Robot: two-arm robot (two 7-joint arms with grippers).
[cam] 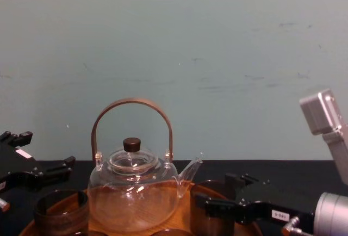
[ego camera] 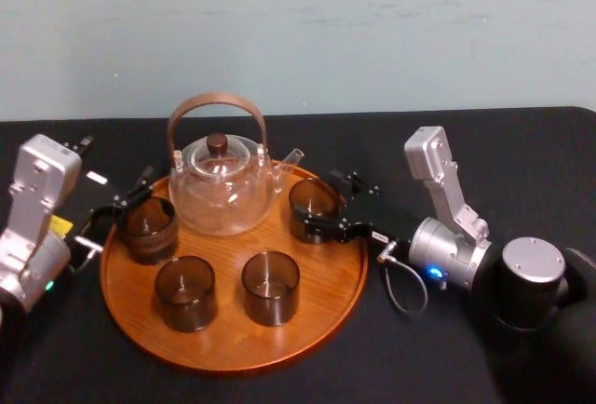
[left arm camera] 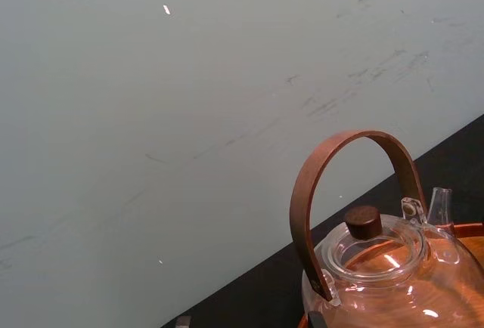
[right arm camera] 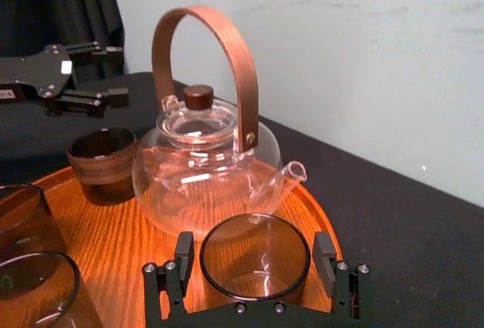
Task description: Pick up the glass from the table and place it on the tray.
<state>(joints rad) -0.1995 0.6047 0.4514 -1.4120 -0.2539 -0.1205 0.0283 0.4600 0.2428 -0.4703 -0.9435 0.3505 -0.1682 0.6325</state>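
A wide black surface (ego camera: pixel 540 153) runs from side to side and meets a pale blue-green wall (ego camera: pixel 298 32) at its far edge. One thing lies directly on it: a large round orange-brown wooden tray (ego camera: pixel 233 334) with a low raised rim. It sits flat, a little left of centre, with black showing all around it.

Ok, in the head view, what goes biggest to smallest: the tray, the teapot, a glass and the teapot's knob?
1. The tray.
2. The teapot.
3. The glass inside the open right gripper; the other three glasses look about the same size.
4. The knob on the teapot's lid.
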